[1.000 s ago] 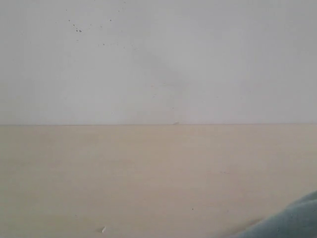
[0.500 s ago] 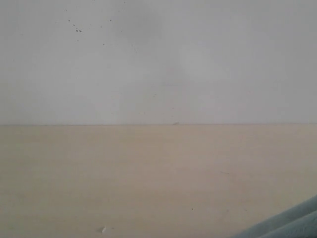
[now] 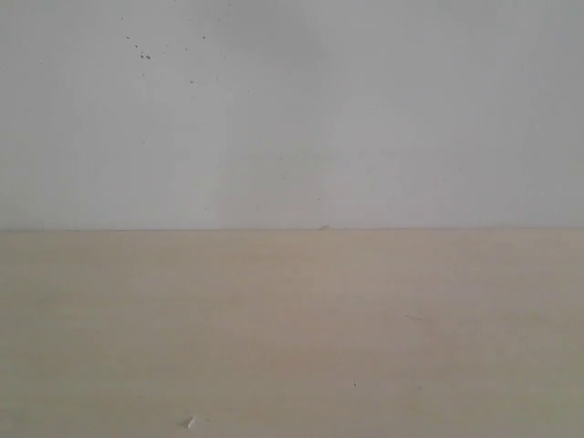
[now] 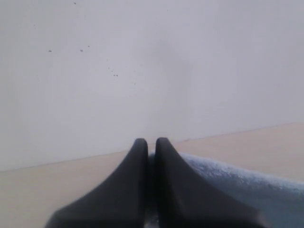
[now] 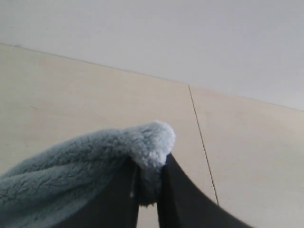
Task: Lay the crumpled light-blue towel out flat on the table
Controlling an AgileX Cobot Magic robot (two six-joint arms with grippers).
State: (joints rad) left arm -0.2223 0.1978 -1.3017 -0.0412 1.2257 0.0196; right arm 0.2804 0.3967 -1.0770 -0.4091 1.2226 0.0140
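The light-blue fluffy towel shows only in the wrist views. My right gripper is shut on a folded edge of it, the pile bulging over its dark fingertips. My left gripper is shut on the towel too, cloth pinched in the thin gap between its black fingers and trailing away to one side. The beige table fills the lower half of the exterior view, where neither the towel nor any gripper appears.
A plain white wall with small dark specks rises behind the table's far edge. A thin seam runs across the tabletop in the right wrist view. A small white chip lies near the front of the table.
The towel's corner at the lower right of the exterior view has moved out of the frame. The faint shadow on the wall remains.
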